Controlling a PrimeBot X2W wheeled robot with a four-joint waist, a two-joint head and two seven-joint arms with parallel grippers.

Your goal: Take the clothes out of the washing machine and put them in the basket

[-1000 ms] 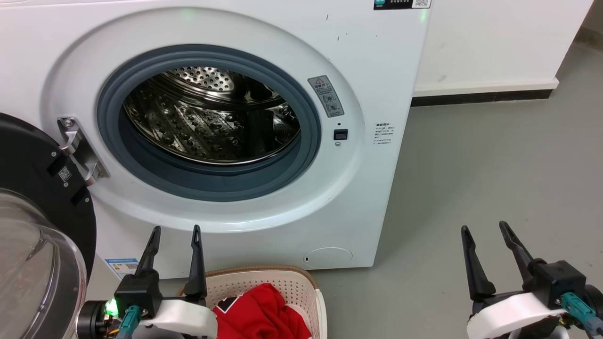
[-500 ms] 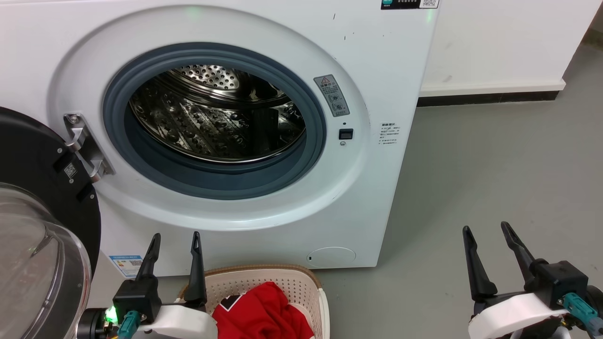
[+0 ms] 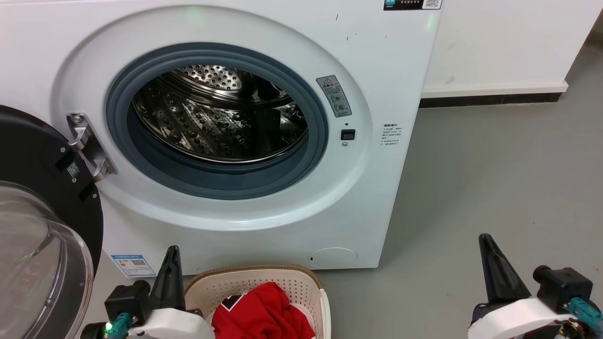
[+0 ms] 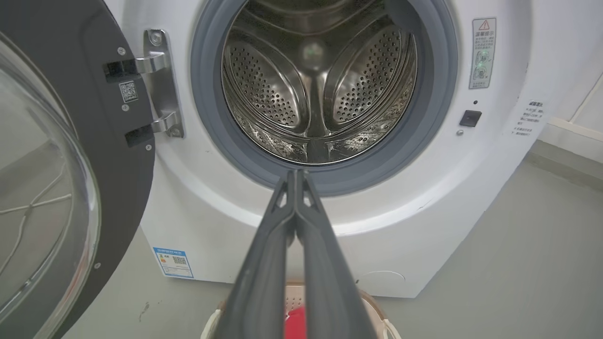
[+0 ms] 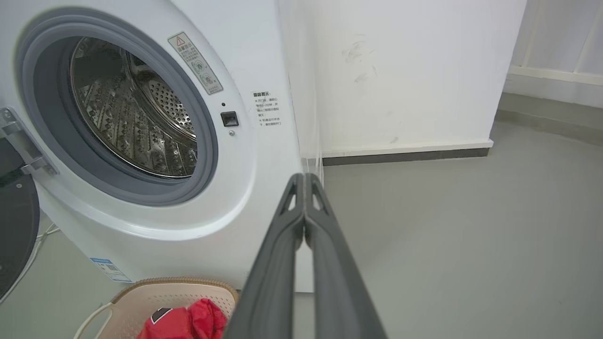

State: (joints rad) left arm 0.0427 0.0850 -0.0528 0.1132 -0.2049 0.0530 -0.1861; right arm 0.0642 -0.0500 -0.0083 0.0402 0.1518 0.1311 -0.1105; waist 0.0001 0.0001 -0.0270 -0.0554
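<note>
The white washing machine (image 3: 386, 70) stands with its porthole open and its steel drum (image 3: 216, 117) bare of fabric, as the left wrist view's drum (image 4: 315, 84) also shows. Red clothes (image 3: 261, 313) with a small dark patch lie in the cream basket (image 3: 301, 282) on the floor just below the porthole. My left gripper (image 3: 173, 252) is shut on nothing, low at the basket's left. Out over the grey floor at the lower right, my right gripper (image 3: 485, 240) is also shut and holds nothing. The wrist views show each pair of fingertips (image 4: 297, 173) (image 5: 304, 176) pressed together.
The black-framed glass door (image 3: 42, 226) hangs swung open at the left, close to my left arm. Grey floor (image 3: 494, 179) stretches right of the machine to a white wall with a dark skirting (image 3: 490, 100). The basket (image 5: 141, 294) and red fabric (image 5: 188, 320) show in the right wrist view.
Both grippers have gone from open to shut and the left one has turned slightly on its wrist. The head camera has shifted slightly, moving the whole scene right.
</note>
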